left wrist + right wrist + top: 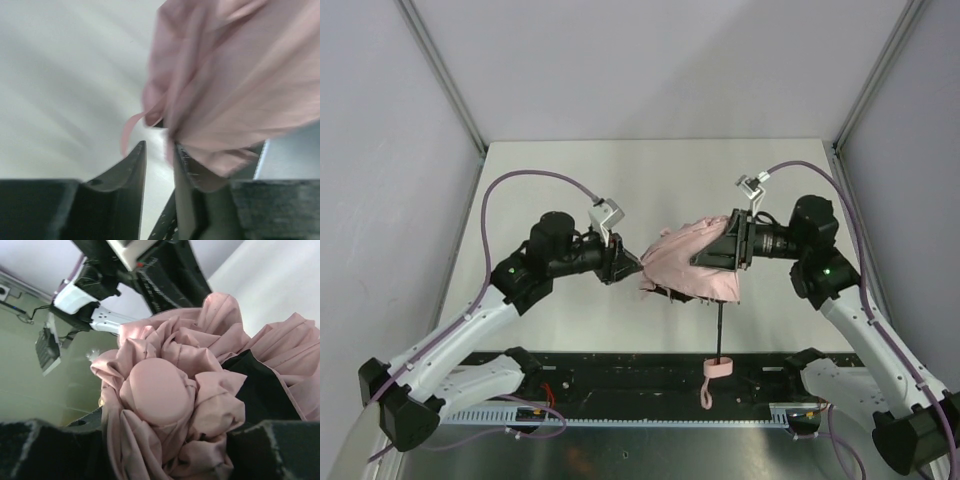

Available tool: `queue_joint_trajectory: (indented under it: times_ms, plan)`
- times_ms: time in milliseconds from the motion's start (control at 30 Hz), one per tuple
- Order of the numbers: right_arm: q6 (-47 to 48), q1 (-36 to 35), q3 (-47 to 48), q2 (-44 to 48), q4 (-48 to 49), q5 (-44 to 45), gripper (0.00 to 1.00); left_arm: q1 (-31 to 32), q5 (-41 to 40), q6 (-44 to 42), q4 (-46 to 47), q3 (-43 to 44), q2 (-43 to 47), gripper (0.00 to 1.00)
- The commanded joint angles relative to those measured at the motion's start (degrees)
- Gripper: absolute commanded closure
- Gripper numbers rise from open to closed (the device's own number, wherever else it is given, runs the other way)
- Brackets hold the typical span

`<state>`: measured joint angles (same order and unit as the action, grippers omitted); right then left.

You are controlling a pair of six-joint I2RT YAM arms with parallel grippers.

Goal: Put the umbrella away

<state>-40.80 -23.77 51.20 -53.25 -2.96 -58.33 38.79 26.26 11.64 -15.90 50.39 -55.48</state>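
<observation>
The umbrella [685,262] hangs above the table with its pale pink canopy bunched and dark lining [255,390] showing. Its thin black shaft [720,325] points toward the near edge and ends in a pink handle [721,365] with a wrist loop [707,392]. My right gripper [728,248] is shut on the gathered fabric around the round pink top cap [157,392]. My left gripper [632,266] sits at the canopy's left edge. Its jaws stand a narrow gap apart [160,167], with a fabric fold against the right finger [187,175] and a thin pink strap [127,132] by the tip.
A black rail [620,375] with cable tracks runs along the near table edge under the handle. Grey walls and metal posts [450,90] enclose the white table [660,180]. In the right wrist view the left arm [150,270] looms just beyond the canopy.
</observation>
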Motion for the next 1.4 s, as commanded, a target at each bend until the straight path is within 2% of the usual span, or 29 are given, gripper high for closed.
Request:
queue_joint_trajectory:
  times_ms: [0, 133, 200, 300, 467, 567, 633, 733, 867, 967, 1067, 1233, 1367]
  plan:
    - [-5.7, 1.4, 4.4, 3.5, 8.0, -7.6, 1.00, -1.5, -5.7, -2.3, -6.5, 0.0, 2.9, 0.59]
    - [-0.3, 1.7, 5.1, 3.1, 5.3, -3.2, 1.00, -1.5, -9.7, 0.9, -6.9, 0.7, 7.8, 0.32]
    - [7.1, 1.9, 7.9, 2.4, -3.1, 2.5, 1.00, -1.4, -14.5, 2.9, -7.4, 0.4, 11.5, 0.24]
    - [16.9, 1.9, 13.1, 0.1, -14.6, 16.9, 1.00, -1.5, -22.9, 4.4, -8.5, 0.0, 17.5, 0.16]
    - [26.1, 1.4, 19.4, -6.2, -17.9, 50.1, 1.00, -1.5, -35.8, 6.4, -9.0, -1.3, 25.6, 0.07]
    - [35.1, 0.6, 23.8, -12.4, -15.2, 71.1, 1.00, -1.4, -37.0, 8.0, -8.7, -1.4, 27.1, 0.05]
    - [44.3, -0.6, 25.7, -16.7, -9.3, 82.0, 1.00, -1.5, -35.5, 8.2, -8.5, -1.2, 26.7, 0.05]
    - [59.6, -3.3, 28.4, -24.1, -1.0, 94.6, 1.00, -1.4, -33.4, 8.3, -8.4, -0.9, 26.2, 0.05]
    - [81.7, -9.1, 29.0, -36.2, 10.0, 106.7, 1.00, -1.4, -31.2, 8.8, -8.1, -1.3, 26.6, 0.04]
    - [93.7, -13.7, 28.3, -45.6, 16.6, 111.9, 1.00, -1.5, -31.6, 7.1, -8.1, -1.6, 27.8, 0.04]
    - [98.4, -18.7, 28.2, -53.9, 21.2, 114.7, 1.00, -1.5, -35.3, 5.9, -8.8, -2.2, 30.0, 0.04]
    - [90.6, -27.0, 28.0, -63.5, 15.2, 112.8, 1.00, -1.5, -39.8, 9.3, -8.9, -6.5, 36.5, 0.04]
    - [80.6, -31.9, 28.0, -68.9, 6.8, 108.9, 1.00, -1.4, -40.1, 13.0, -8.6, -9.8, 39.1, 0.04]
